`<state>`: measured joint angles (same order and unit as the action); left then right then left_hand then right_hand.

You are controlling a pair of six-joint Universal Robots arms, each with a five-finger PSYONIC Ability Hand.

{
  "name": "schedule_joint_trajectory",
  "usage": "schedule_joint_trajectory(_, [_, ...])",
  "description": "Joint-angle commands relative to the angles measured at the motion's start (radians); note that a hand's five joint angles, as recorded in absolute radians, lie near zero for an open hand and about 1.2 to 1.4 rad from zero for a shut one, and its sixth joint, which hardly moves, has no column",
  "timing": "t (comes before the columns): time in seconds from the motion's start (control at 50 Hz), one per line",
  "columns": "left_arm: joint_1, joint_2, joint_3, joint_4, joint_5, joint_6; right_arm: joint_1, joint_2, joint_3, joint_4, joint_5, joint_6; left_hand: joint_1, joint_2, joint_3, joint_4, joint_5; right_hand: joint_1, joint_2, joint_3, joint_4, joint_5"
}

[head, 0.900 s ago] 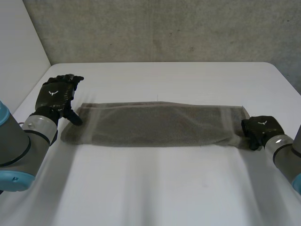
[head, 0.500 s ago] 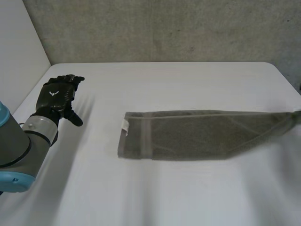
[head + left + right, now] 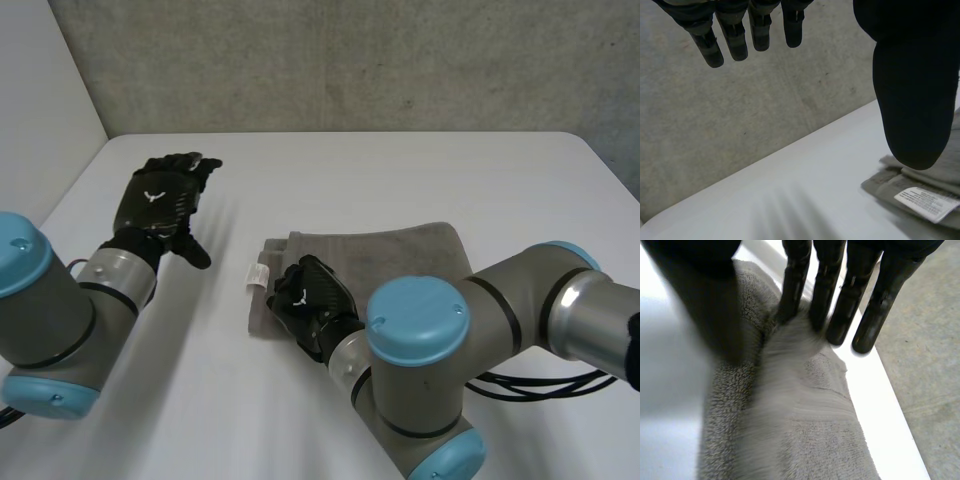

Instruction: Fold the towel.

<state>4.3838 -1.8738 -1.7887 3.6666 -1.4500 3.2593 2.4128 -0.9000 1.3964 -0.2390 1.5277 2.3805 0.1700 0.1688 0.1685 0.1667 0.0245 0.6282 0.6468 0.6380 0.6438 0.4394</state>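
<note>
The grey towel (image 3: pixel 400 255) lies doubled over in the middle of the white table (image 3: pixel 400 165), its white label (image 3: pixel 257 274) at the left end. My right hand (image 3: pixel 312 302) rests on that left end, reaching across from the right. In the right wrist view a raised ridge of towel (image 3: pixel 805 430) runs up between the thumb and the straight fingers (image 3: pixel 832 285), which pinch it. My left hand (image 3: pixel 162 200) hovers over bare table to the left of the towel, fingers spread. In the left wrist view its thumb (image 3: pixel 910 90) hangs above the towel's labelled end (image 3: pixel 890 187).
A grey concrete wall (image 3: pixel 350 60) stands behind the table's far edge. A white panel (image 3: pixel 40 110) rises at the left. Bare tabletop runs along the front and the far side of the towel.
My right hand has dragged the towel's right end across to the left, doubling the long strip over. My left hand stayed open and moved a little to the right.
</note>
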Motion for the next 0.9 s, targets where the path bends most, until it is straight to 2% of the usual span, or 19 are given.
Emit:
schedule_joint_trajectory(0.02, [-0.056,-0.059,0.046,0.039,-0.001,0.000,-0.143,-0.196,0.143,-0.071,0.003,0.113,0.008,0.009,0.010,0.012,-0.021,-0.454,-0.472,-0.463,-0.469,-0.439])
schedule_joint_trajectory(0.04, [-0.056,-0.059,0.046,0.039,-0.001,0.000,-0.144,-0.197,0.144,-0.071,0.003,0.114,0.008,0.009,0.010,0.012,-0.021,-0.454,-0.472,-0.463,-0.469,-0.439])
schedule_joint_trajectory(0.08, [-0.090,-0.088,0.070,0.041,-0.003,-0.001,-0.234,-0.290,0.222,-0.078,0.000,0.189,0.011,0.012,0.013,0.014,-0.018,-0.454,-0.472,-0.463,-0.469,-0.439])
schedule_joint_trajectory(0.12, [-0.110,-0.102,0.084,0.041,-0.004,-0.001,-0.274,-0.319,0.254,-0.075,-0.001,0.224,0.014,0.015,0.016,0.017,-0.015,-0.454,-0.472,-0.463,-0.469,-0.439])
schedule_joint_trajectory(0.22, [-0.165,-0.140,0.118,0.039,-0.003,-0.001,-0.359,-0.339,0.328,-0.062,-0.023,0.279,0.023,0.024,0.024,0.026,-0.006,-0.454,-0.472,-0.463,-0.469,-0.439])
schedule_joint_trajectory(0.4, [-0.251,-0.188,0.147,0.020,0.002,0.037,-0.478,-0.338,0.446,-0.071,-0.075,0.284,0.043,0.045,0.045,0.047,0.014,-0.454,-0.472,-0.463,-0.469,-0.439])
schedule_joint_trajectory(0.58, [-0.265,-0.229,0.144,-0.020,0.000,0.178,-0.503,-0.327,0.463,-0.071,-0.084,0.289,0.093,0.095,0.095,0.097,0.064,-0.454,-0.472,-0.463,-0.469,-0.439])
schedule_joint_trajectory(0.62, [-0.265,-0.240,0.141,-0.045,0.000,0.204,-0.503,-0.327,0.466,-0.072,-0.083,0.289,0.169,0.170,0.171,0.173,0.140,-0.454,-0.472,-0.463,-0.469,-0.439])
schedule_joint_trajectory(0.9, [-0.265,-0.240,0.138,-0.163,0.025,0.211,-0.506,-0.327,0.467,-0.072,-0.080,0.290,0.296,0.297,0.297,0.299,0.267,-0.454,-0.472,-0.463,-0.469,-0.439])
